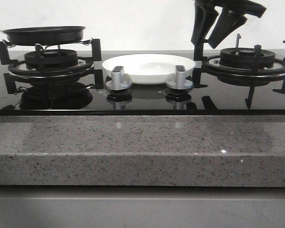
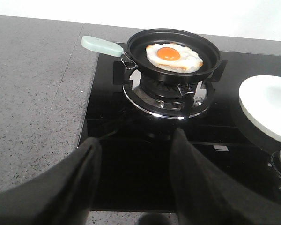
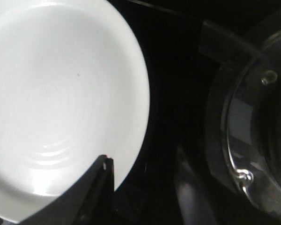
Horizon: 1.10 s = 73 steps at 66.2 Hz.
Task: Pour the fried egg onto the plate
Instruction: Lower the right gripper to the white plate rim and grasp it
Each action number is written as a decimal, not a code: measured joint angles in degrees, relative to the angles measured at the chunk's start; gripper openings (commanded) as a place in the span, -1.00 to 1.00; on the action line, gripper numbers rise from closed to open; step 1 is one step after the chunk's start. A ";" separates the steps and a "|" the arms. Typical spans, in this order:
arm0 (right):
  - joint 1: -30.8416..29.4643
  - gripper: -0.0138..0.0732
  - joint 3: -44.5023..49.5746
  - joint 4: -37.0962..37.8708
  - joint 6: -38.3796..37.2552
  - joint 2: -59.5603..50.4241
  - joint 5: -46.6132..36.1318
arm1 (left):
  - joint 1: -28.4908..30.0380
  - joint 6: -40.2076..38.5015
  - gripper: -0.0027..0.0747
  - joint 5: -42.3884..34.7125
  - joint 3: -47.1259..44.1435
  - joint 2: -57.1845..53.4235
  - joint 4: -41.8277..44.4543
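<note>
A speckled grey counter point(image 1: 133, 152) carries a black glass stove point(image 1: 142, 102), and on its left burner point(image 1: 50, 64) sits a black frying pan point(image 2: 173, 49) with a pale green handle point(image 2: 102, 45). The white plate point(image 1: 149, 66) lies between the two burners, behind two grey knobs point(image 1: 118, 78), bare inside. The left tool point(image 2: 136, 173) hangs with fingers apart near the pan, which holds the fried egg point(image 2: 174, 56); the right tool point(image 1: 218, 26), fingers apart, hovers above the right burner point(image 1: 247, 61) beside the plate.
</note>
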<state>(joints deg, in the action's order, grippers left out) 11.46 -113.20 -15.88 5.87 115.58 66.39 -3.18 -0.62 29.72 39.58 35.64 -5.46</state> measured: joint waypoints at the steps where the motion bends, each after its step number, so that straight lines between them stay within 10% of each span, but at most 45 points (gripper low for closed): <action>1: 0.00 0.09 -0.87 -0.16 0.00 0.48 0.31 | 0.00 0.00 -0.02 0.00 0.00 0.00 0.00; 36: 0.00 -0.02 -8.16 -4.52 0.00 10.34 3.89 | 0.00 0.00 -0.02 0.00 0.00 0.00 0.00; 73: -0.23 -0.93 -8.71 -6.57 -0.48 11.05 1.80 | 0.00 0.00 -0.02 1.19 0.00 0.00 0.00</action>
<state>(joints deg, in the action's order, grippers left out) 11.23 -121.91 -22.44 5.38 126.63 68.19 -3.18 -0.62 30.91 39.58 35.64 -5.46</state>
